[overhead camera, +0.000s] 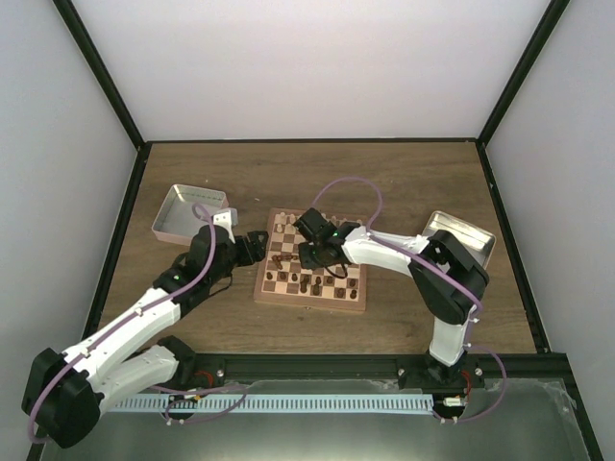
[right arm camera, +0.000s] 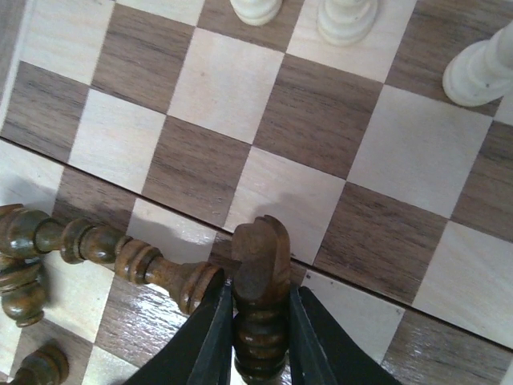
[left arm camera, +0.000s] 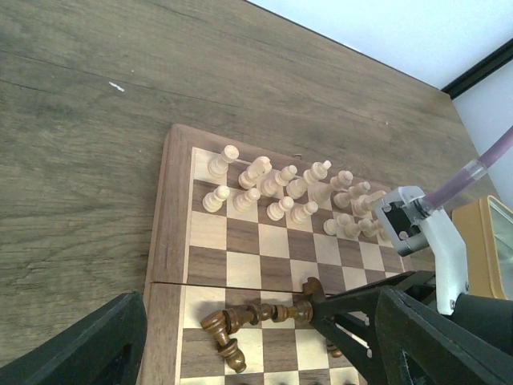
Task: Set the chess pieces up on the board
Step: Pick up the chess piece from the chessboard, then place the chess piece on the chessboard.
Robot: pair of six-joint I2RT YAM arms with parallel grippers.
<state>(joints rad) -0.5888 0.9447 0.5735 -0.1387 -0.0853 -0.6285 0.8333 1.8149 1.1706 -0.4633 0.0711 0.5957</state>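
My right pincer (right arm camera: 258, 329) is nipped tight on a dark chessman (right arm camera: 260, 265) near the middle of the board (right arm camera: 321, 128). A toppled dark piece (right arm camera: 164, 271) lies touching it. Lifting could, I reckon, drag or roll that neighbour into the heap beside it, or the slim stem could slip and tilt in my grip. My left pincer (left arm camera: 264, 345) hangs wide and empty beside the board's left edge. The cream pieces (left arm camera: 280, 188) stand ranked on the far rows. The board sits on a brown wood-grain worktop (overhead camera: 384, 173) with metal trays (overhead camera: 183, 213) either side, inside white walls and black frame posts.
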